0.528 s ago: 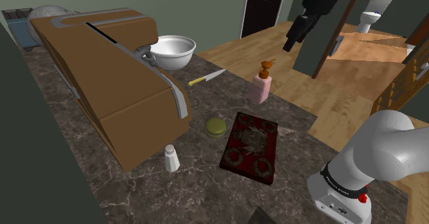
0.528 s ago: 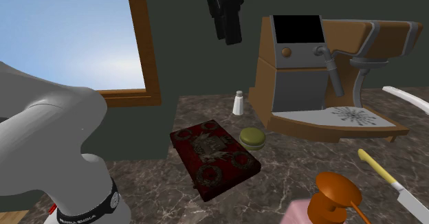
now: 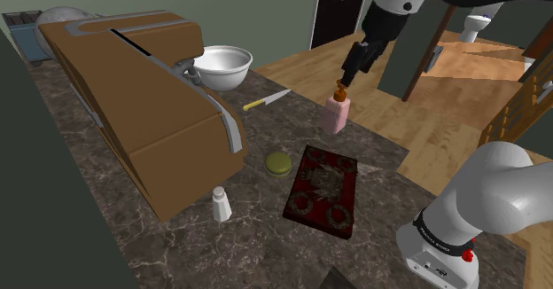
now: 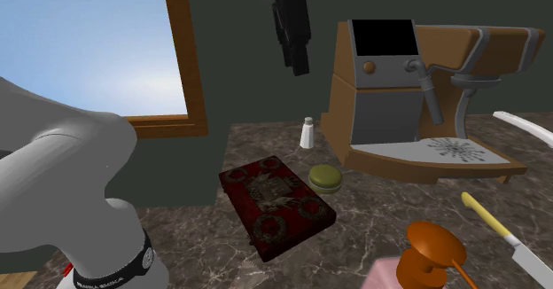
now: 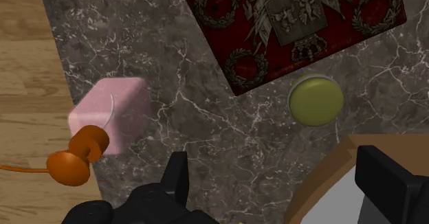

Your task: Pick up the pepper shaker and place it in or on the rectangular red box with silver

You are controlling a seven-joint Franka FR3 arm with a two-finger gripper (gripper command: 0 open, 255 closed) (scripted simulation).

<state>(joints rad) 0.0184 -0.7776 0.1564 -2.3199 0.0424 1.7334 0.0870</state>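
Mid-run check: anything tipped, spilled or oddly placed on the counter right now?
Nothing stands out. The pepper shaker stands upright beside the coffee machine, the red box lies flat, and the pink soap bottle is upright, though close to the edge of the counter. No spills show. The gripper hangs open above.

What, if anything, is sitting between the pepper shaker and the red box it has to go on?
Nothing visible. Bare marble counter lies between the white shaker and the red box. The green disc sits off that line, beside the box, and the brown coffee machine stands close beside the shaker.
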